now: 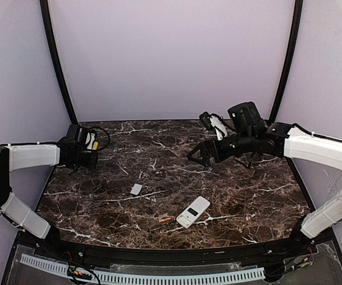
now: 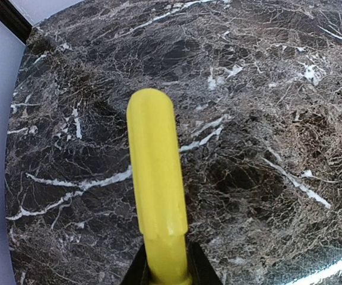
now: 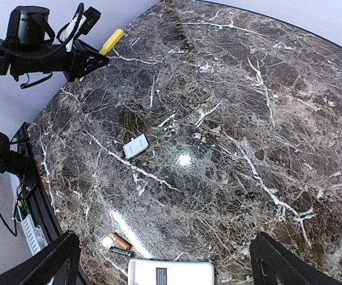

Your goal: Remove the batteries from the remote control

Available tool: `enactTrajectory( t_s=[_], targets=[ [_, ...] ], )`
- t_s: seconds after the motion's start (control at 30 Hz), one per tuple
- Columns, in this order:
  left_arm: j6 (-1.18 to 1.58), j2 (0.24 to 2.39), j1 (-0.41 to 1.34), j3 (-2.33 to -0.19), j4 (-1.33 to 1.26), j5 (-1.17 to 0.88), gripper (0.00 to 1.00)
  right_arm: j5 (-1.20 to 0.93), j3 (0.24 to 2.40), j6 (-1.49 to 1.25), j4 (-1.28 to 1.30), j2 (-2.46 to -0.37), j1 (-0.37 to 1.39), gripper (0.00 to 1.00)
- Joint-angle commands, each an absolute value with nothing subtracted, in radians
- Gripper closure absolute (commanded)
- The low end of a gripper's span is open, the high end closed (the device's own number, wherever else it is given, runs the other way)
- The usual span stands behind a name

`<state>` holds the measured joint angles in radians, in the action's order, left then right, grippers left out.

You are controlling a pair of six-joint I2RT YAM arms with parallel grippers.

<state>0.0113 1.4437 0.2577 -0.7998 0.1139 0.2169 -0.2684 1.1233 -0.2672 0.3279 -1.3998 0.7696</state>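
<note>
We see a dark marble worktop (image 1: 236, 196) with white veins, and its surface shines where the light falls on it. A small white square cover piece (image 1: 136, 189) lies flat on it, a little left of the middle and well apart from every edge. A yellow-handled screwdriver (image 2: 157, 178) is at the far left side, raised above the worktop; we can see only its handle. Pale lilac walls (image 1: 171, 59) stand around, with two black poles (image 1: 56, 59) in the far corners. A white ribbed strip (image 1: 159, 277) runs along the near edge.

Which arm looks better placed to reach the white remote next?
Right: the right gripper is open, empty and nearer the remote control; the left gripper is shut on a yellow screwdriver.
</note>
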Motion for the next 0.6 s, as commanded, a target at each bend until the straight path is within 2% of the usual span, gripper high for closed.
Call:
enactTrajectory(
  t_s=[0.0, 0.33, 0.57],
  targets=[
    [0.006, 1.503, 0.204, -0.861, 0.145, 0.161, 1.0, -0.275, 1.094, -0.279, 0.284, -1.365, 0.762, 0.01],
    [0.009, 1.664, 0.085, -0.965, 0.241, 0.007, 0.97, -0.28, 1.081, -0.279, 0.276, -1.365, 0.762, 0.01],
    [0.006, 1.751, 0.077, -1.051, 0.338, 0.014, 0.92, -0.284, 1.082, -0.276, 0.27, -1.379, 0.762, 0.01]
  ],
)
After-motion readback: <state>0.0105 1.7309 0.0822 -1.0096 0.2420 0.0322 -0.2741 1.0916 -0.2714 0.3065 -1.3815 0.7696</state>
